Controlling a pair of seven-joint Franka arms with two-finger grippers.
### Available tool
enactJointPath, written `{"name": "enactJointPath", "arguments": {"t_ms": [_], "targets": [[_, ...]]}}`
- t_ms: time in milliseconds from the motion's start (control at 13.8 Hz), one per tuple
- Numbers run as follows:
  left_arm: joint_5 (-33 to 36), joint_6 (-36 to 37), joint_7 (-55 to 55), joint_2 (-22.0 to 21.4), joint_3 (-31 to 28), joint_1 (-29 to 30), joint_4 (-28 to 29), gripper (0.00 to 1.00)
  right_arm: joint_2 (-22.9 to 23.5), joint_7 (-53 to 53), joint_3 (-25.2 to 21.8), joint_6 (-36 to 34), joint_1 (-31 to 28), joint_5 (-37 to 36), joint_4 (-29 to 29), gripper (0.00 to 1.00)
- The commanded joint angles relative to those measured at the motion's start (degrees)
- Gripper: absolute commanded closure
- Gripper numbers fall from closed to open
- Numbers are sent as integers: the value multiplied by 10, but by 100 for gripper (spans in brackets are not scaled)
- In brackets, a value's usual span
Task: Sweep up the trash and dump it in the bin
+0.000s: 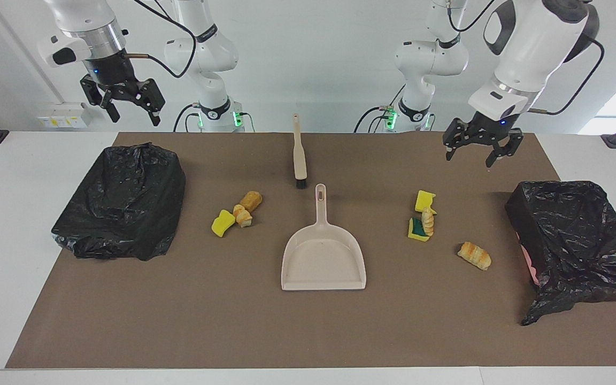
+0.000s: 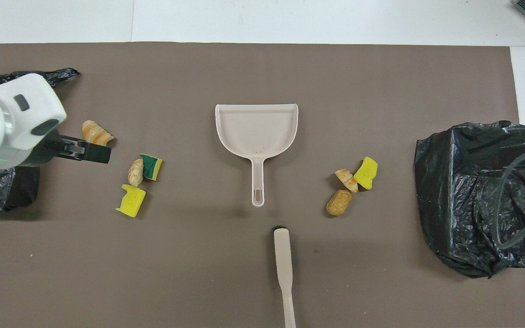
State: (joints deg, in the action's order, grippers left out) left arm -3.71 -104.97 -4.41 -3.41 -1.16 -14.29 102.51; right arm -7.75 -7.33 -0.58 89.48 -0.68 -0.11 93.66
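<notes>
Trash (image 1: 420, 216) loose on the mat (image 1: 308, 331), dustpan (image 1: 323, 264) and both black-bagged bins (image 1: 121, 200) without any; both arms' fingers wide, empty.

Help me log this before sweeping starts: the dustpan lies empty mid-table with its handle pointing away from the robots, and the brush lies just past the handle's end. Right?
Not quite. The dustpan is empty, but its handle points toward the robots, as the facing view shows. The brush does lie just past the handle's end.

Open brown mat (image 1: 179, 321) along the edge farthest from the robots, dustpan (image 1: 323, 255) and brush (image 1: 299, 155) lying in the middle, trash (image 1: 238, 213) clusters on each side with bare lanes between, black bins (image 1: 121, 200) closing both table ends.
</notes>
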Motion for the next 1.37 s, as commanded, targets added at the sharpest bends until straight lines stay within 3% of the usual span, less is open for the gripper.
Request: {"name": "enactJointPath", "arguments": {"t_ms": [0, 650, 1011, 1300], "targets": [[-5, -67, 19, -35, -8, -65, 87, 0, -7, 12, 2, 3, -9, 10, 10, 0], [-4, -143, 192, -56, -6, -252, 204, 0, -7, 12, 2, 3, -8, 10, 9, 0], [-1, -229, 301, -47, -5, -377, 294, 0, -7, 12, 2, 3, -9, 10, 10, 0], [-1, -271, 393, -25, -5, -466, 313, 0, -7, 12, 2, 3, -9, 10, 10, 0]]}}
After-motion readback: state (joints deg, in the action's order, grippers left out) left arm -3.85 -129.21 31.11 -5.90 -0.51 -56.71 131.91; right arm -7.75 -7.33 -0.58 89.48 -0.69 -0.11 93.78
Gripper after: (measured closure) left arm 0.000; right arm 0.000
